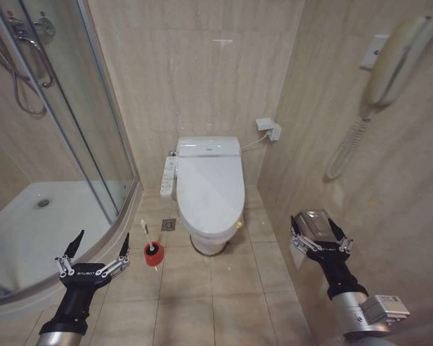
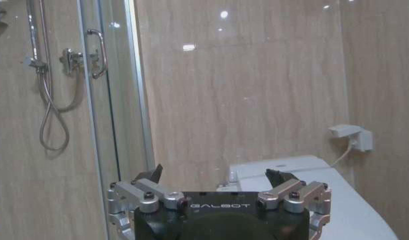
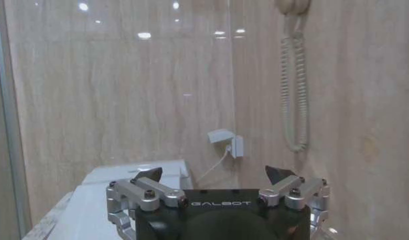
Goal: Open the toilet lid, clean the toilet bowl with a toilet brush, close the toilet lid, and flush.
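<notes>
Glossy white oval plastic toilet lid (image 1: 211, 189) shut at 12 o'clock. Left claw (image 1: 99, 246) at 8 o'clock, spread wide, empty, beside white-handled black-bristled toilet brush (image 1: 149, 244). Right claw (image 1: 316, 229) at 4 o'clock, wide, empty.

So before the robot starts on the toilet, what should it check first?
1. Toilet lid shut, ready to lift: ok.
2. Left gripper open, holding nothing: ok.
3. Right gripper open: ok.
4. Toilet brush standing in its red holder on the floor beside the toilet: ok.
5. Grippers near the lid: not ok, both hang short of it.
6. Bowl stains: cannot tell, lid covers them.
</notes>
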Motion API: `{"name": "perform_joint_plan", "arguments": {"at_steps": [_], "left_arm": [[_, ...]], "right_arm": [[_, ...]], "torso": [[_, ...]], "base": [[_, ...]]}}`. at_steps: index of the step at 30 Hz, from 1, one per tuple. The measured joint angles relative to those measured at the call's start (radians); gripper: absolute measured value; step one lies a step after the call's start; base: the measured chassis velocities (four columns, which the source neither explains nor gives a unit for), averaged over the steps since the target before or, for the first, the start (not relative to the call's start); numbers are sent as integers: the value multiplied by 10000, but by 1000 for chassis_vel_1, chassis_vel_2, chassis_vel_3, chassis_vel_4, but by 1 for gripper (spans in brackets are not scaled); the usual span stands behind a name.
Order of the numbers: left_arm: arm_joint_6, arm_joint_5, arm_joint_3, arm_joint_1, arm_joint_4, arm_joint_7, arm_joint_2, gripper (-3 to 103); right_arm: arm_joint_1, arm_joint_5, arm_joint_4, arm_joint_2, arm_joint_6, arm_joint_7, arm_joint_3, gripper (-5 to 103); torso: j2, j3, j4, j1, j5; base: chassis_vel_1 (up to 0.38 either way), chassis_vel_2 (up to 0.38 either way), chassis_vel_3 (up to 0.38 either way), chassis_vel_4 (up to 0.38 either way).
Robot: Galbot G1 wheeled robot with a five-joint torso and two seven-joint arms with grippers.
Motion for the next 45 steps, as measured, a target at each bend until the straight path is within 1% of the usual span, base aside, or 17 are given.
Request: {"name": "perform_joint_plan", "arguments": {"at_steps": [4, 6, 11, 15, 45], "left_arm": [[0, 0, 0, 0, -1, 0, 0, 100], [0, 0, 0, -1, -1, 0, 1, 100], [0, 0, 0, -2, -1, 0, 1, 100], [0, 0, 0, -1, -1, 0, 1, 100], [0, 0, 0, 0, -1, 0, 1, 100]], "right_arm": [[-1, 0, 0, 0, 0, 1, 0, 100], [4, 0, 0, 0, 0, 0, 0, 100], [7, 0, 0, 0, 0, 0, 0, 100], [5, 0, 0, 0, 0, 0, 0, 100], [2, 0, 0, 0, 0, 0, 0, 100]], "torso": [[0, 1, -3, 1, 0], [-6, 7, 2, 14, 0], [-9, 10, 5, 20, -1], [-8, 6, 1, 15, 0], [-5, 4, 1, 9, -1]], "base": [[37, -58, -92, 61], [-55, 19, 36, -38], [-67, 79, 83, -64], [0, 0, 0, 0], [6, -8, -7, 4]]}}
